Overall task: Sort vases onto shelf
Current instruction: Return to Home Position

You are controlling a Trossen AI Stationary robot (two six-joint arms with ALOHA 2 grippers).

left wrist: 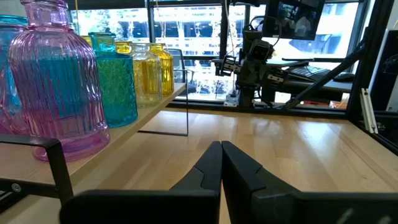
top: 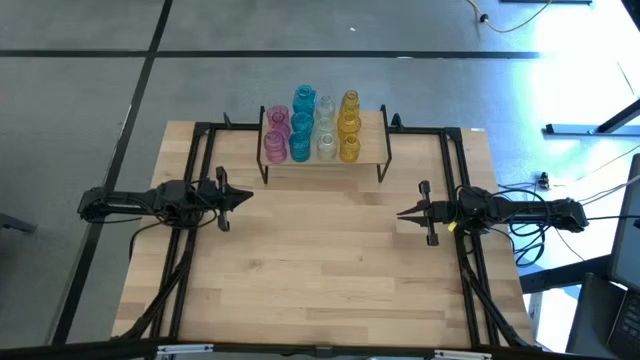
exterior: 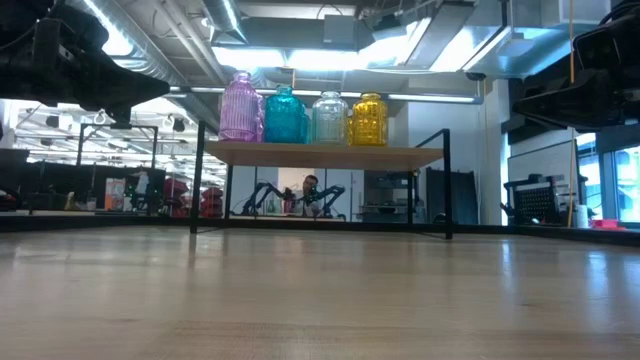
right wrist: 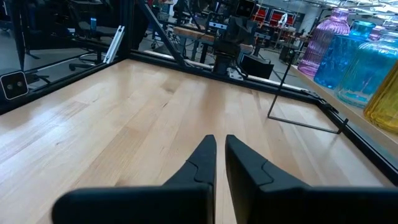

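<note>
While every vase stands on the shelf (top: 372, 128) at the far edge of the counter (top: 320, 270), each camera tells a different part of it. From above, the vases (top: 311, 126) form four colour columns on the light-wood board: pink (top: 277, 132), teal-blue (top: 303, 122), clear (top: 326, 128) and amber-yellow (top: 348, 126), several deep, packed close together. From counter height only the front row shows, one ribbed jar of each colour side by side, and the shelf's thin black legs (exterior: 447, 184) with open space beneath the board. Past the left wrist, the ribbed pink vase looms at the shelf's near corner, teal and yellow ones lined up behind it; past the right wrist, the same row is seen from the opposite end, yellow nearest, then teal, then pink.

Left of the shelf and nearer the front of the counter, the left pincer (top: 246, 197) hovers with its fingers (left wrist: 208, 168) pressed together, gripping nothing. Right of the shelf, at about the same depth, the right pincer (top: 402, 213) hovers clenched to a bare slit, also empty. Both point inward toward each other, well apart from the shelf. No writing or label can be read on any vase
</note>
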